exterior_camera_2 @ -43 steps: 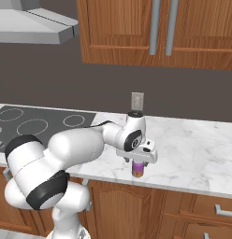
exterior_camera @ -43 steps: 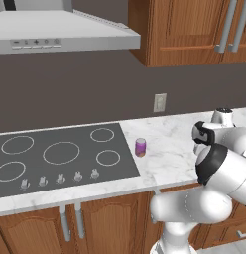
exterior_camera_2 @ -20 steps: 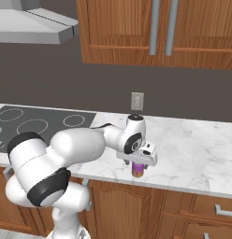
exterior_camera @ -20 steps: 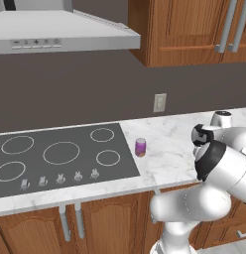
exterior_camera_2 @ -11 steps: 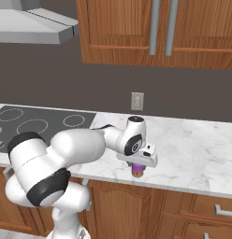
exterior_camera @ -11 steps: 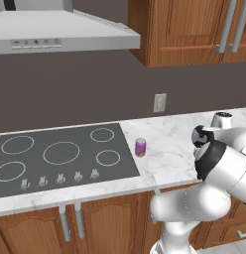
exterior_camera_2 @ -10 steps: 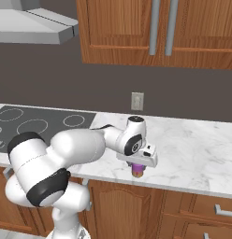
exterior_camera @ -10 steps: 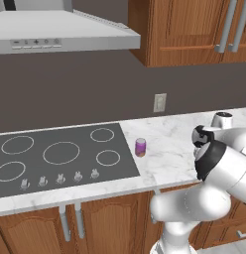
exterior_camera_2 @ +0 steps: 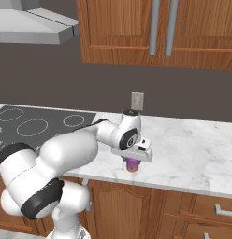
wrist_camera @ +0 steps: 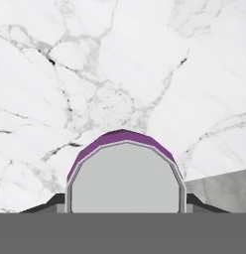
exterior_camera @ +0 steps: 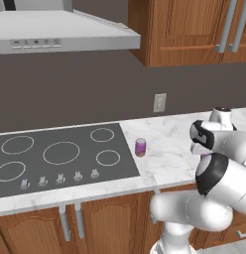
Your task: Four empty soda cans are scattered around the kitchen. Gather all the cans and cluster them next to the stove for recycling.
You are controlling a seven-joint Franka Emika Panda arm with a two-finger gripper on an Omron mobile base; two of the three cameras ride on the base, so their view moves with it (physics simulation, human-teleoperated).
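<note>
A purple soda can [exterior_camera: 140, 147] with a silvery top stands upright on the white marble counter, just right of the dark stove [exterior_camera: 60, 154]. Further right, near the counter's front edge, a second purple soda can [exterior_camera_2: 132, 164] hangs under my hand. My gripper [exterior_camera_2: 133, 160] points straight down and is shut on it. In the hand view this can's [wrist_camera: 125, 173] pale top lies between my dark fingertips [wrist_camera: 56, 201], with marble around it. A sliver of the held can [exterior_camera: 205, 156] shows below the hand in the left base view. The stove [exterior_camera_2: 33, 126] lies to the left of my arm.
A white wall outlet [exterior_camera: 159, 102] sits on the dark wall behind the counter [exterior_camera_2: 197, 149]. A grey range hood [exterior_camera: 60, 34] hangs over the stove, with wooden upper cabinets [exterior_camera_2: 155, 32] to its right. The held can hangs just above the counter, close to its front edge.
My jaws have closed on the can near the counter's front edge and the hand has risen a little with it. The can by the stove has not moved.
</note>
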